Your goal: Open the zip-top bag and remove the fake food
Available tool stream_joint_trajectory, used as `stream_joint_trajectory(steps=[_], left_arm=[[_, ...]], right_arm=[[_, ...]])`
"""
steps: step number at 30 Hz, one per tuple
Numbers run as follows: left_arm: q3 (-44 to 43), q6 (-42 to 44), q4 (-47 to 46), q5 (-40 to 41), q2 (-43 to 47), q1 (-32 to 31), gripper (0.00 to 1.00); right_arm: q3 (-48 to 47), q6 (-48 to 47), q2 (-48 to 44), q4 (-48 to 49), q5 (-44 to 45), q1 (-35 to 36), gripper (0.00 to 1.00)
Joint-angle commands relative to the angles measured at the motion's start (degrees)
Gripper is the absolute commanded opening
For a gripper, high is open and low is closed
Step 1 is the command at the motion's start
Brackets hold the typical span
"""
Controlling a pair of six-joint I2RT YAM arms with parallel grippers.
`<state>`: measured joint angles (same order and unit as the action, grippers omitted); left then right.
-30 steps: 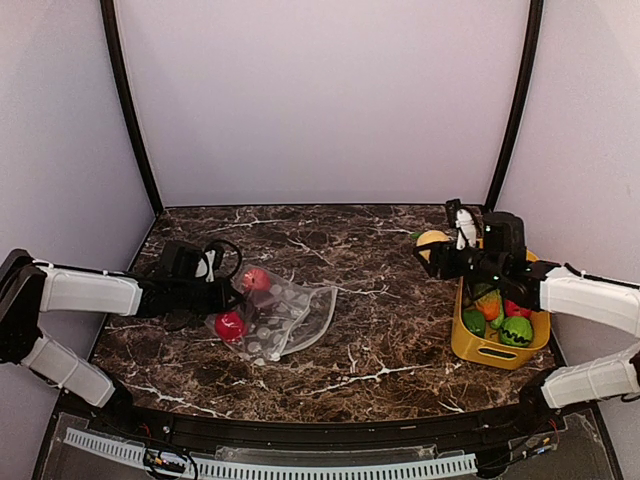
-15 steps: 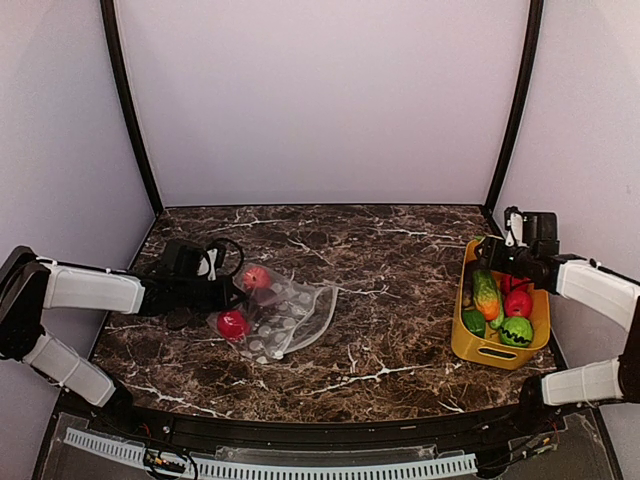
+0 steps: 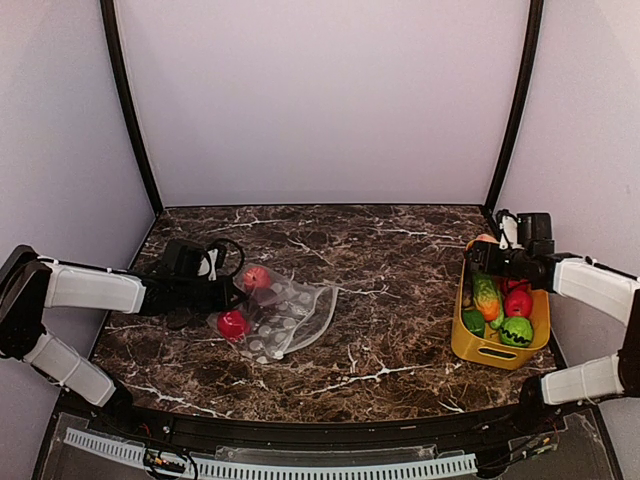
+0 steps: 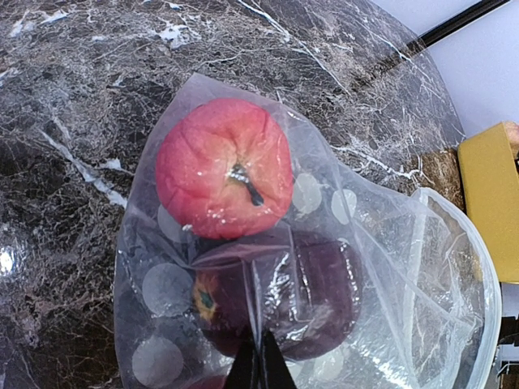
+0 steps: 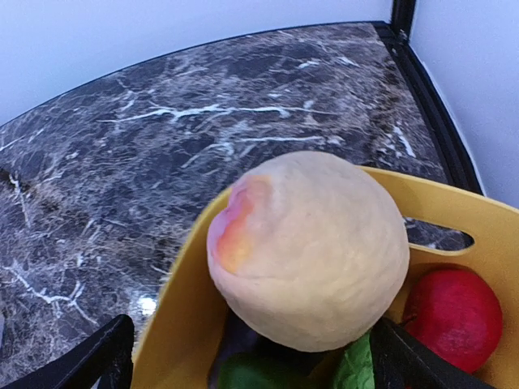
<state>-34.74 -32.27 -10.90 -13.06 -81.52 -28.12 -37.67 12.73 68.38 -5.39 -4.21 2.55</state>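
Anchoring clear polka-dot zip-top bag [image 4: 389, 243] at 8 o'clock on the desk [image 3: 400, 330], left fingers [image 4: 243, 377] pinching its plastic, red and maroon toy fruits [image 4: 223, 170] inside. Right fingers [image 5: 97, 356] spread around peach-coloured toy fruit [image 5: 312, 251] over yellow plastic bin [image 5: 174, 324], 3 o'clock, drop-off probably.

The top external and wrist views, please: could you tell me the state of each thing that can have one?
zip-top bag: lying flat, mouth open.
fake food: three pieces inside the bag.
left claw: shut on the zip-top bag.
right claw: open over the yellow bin.
peach: at the bin's rim, between the fingers, not gripped.
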Motion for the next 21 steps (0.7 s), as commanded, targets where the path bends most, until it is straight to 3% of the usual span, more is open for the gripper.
stream_joint_trajectory(steps=[1, 4, 9, 15, 21], left_arm=[[-1.0, -0.3, 0.7, -0.6, -0.2, 0.4, 0.01], [-1.0, -0.5, 0.5, -1.1, -0.2, 0.4, 0.01], [-1.1, -0.9, 0.4, -1.3, -0.2, 0.3, 0.01], [-1.2, -1.0, 0.5, -1.8, -0.1, 0.4, 0.01], [-0.9, -1.4, 0.0, -2.1, -0.2, 0.3, 0.01]], right_arm=[[-3.3, -4.0, -3.6, 0.4, -3.9, 4.9, 0.99], [-2.1, -4.8, -6.3, 2.7, -9.8, 8.2, 0.98], [2.3, -7.6, -5.8, 8.9, -12.9, 19.6, 0.93], [3.5, -8.0, 1.2, 14.6, -10.5, 30.7, 0.89], [3.0, -9.1, 11.7, 24.9, -13.4, 39.6, 0.73]])
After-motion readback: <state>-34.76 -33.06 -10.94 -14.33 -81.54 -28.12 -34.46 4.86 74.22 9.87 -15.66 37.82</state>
